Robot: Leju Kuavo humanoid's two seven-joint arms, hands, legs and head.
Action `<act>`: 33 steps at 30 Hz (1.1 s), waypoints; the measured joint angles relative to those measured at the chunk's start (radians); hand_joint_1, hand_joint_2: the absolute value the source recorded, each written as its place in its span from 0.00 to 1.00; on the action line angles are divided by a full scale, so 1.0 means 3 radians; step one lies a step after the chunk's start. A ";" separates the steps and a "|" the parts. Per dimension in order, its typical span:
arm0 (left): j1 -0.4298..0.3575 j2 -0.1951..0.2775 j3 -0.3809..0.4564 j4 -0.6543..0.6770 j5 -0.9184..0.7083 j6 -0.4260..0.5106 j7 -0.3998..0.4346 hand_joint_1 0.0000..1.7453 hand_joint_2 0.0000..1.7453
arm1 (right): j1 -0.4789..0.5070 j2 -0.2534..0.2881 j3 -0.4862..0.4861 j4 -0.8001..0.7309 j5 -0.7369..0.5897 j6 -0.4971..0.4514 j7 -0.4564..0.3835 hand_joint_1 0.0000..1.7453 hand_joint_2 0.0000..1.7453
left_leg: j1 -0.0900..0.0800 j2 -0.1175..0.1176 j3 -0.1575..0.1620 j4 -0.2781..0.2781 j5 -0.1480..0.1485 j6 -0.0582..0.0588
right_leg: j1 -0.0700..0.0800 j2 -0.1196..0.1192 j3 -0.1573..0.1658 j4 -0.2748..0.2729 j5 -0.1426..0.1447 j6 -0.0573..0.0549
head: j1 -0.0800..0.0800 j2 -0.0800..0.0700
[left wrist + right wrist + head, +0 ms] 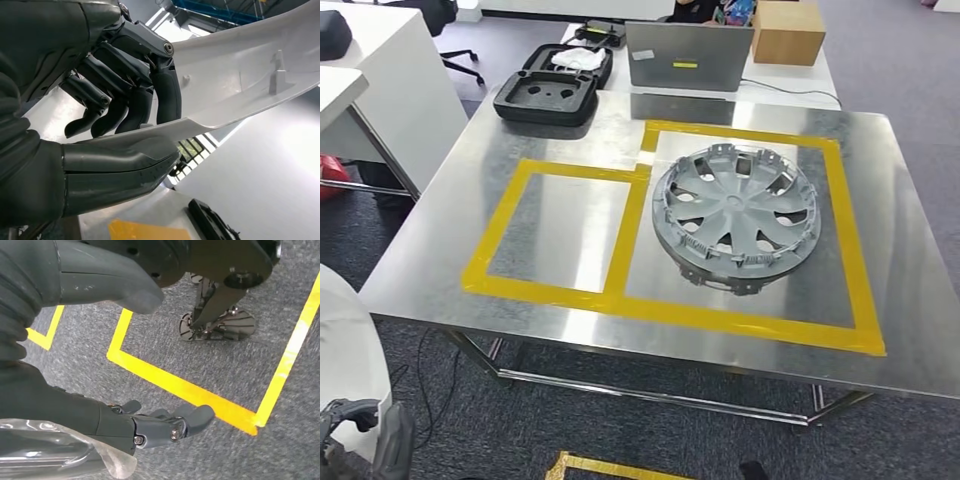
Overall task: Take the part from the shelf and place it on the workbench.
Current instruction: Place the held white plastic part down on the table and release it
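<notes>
While L hand (113,130) grips white part (241,75).

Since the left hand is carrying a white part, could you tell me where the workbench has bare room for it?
The smaller yellow-taped rectangle is bare, beside the grey wheel cover that fills much of the larger rectangle. The far left corner is taken: black foam case. The left hand grips the white part.

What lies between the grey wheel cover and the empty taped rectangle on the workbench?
In the head view, a strip of yellow tape separates the wheel cover from the empty taped rectangle; otherwise, bare metal workbench.
</notes>
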 joint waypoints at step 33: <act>-0.2553 0.1177 0.0465 0.2530 -0.1356 -0.1070 0.1335 1.00 1.00 | -0.0104 -0.0003 0.0080 0.0000 0.0482 0.0313 -0.0080 0.00 1.00 | -0.0010 0.0015 -0.0002 -0.0077 0.0049 0.0047 | -0.0008 0.0004 0.0008 -0.0068 0.0072 0.0057 | 0.0007 0.0000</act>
